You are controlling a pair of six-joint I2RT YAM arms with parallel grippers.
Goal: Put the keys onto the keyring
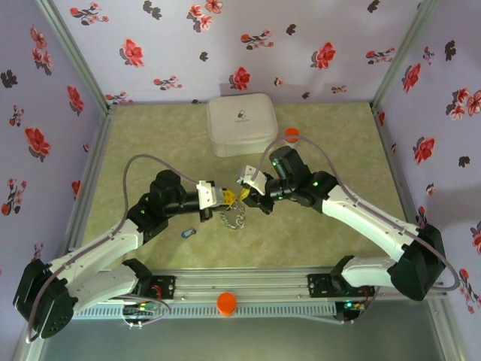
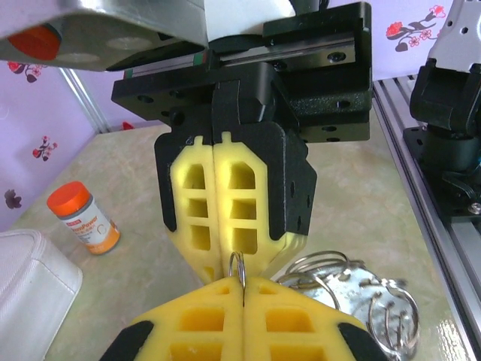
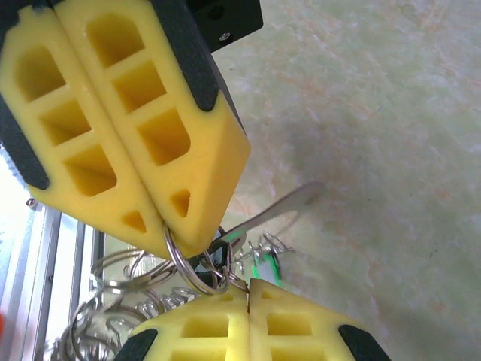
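Most likely slip from here: losing the thin wire out of the left pincer point(image 2: 243, 293), clamped together on a single loop of the keyring point(image 2: 237, 265) with only a sliver caught between the soft yellow pads; a sideways tug from the right pincer point(image 3: 249, 292) probably enough to slide it free; that one pressed together as well, tip to tip against the left, though cannot tell whether on wire or on a key head; could also squeeze the coil shut instead of prying it open, with two grips so close on one loop; might snag the loose rings hanging below and drag the whole bunch along; could flick the green-tagged key point(image 3: 285, 201) away from the tips; cannot tell whether already threaded.

As for looks: thin grey wire, shiny and floppy, most of it hanging below the pincers in a bunch of overlapping rings on the arms' side of the white case point(image 1: 240, 120), well apart from it; a blue-headed key point(image 1: 188, 233) lying flat alone, farther from the white case than the bunch and toward the left arm, not yet on the wire; tiny beside that case.
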